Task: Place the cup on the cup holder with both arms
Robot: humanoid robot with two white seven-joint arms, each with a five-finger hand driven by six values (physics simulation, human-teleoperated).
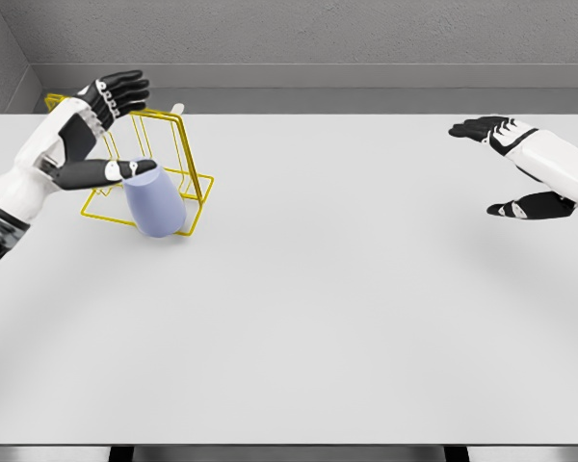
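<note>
1 lavender cup (154, 201) on yellow wire holder (195, 183), left hand (111, 130) spread beside it, right hand (515, 168) spread

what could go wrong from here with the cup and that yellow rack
1. The cup sits at the front edge of the yellow wire cup holder, seemingly tilted, so it could tip onto the table.
2. The left hand is spread open right beside it; pulling away might knock the cup or drag the light holder.
3. The right hand is far off, unable to steady anything.
</note>
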